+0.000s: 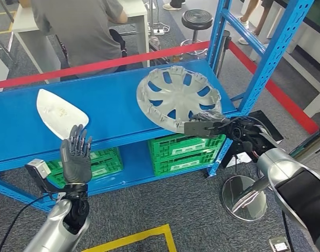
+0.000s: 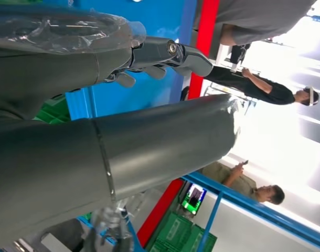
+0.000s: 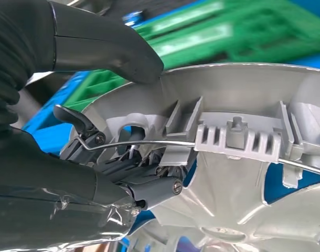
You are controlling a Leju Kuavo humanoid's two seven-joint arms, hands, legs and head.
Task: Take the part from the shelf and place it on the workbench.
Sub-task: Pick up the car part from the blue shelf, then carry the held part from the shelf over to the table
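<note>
Two hands: both in front of the shelf, one at work, one idle.
Left hand (image 1: 76, 157): nearest, raised at 7 o'clock of the head view, upright, fingers extended and released, holding nothing; just short of the shelf's front lip.
Right hand (image 1: 208, 125): at 4 o'clock, reaching in from the right; grasping the near rim of the cover, thumb (image 3: 107, 50) on one face, fingers (image 3: 150, 190) curled under the lip by the wire ring.
Cover (image 1: 178, 97): the task's part, a silver wheel cover, on the top deck of the shelf (image 1: 110, 113) at 1 o'clock, inner side up, near edge overhanging the front.
Handling, judged: light, thin moulded plastic; stiff across the face but springy at the rim; smooth, so liable to slip; clips and ring may snag or snap.
Hold, judged: rim between two clips, as now; broad disc may swing on a one-sided grip, so lift level.
White panel (image 1: 59, 113): on the deck at 10 o'clock, well apart from the cover.
Crates (image 1: 186, 152): green, lower deck.
Person (image 1: 83, 31): seated beyond the shelf, 11 o'clock.
</note>
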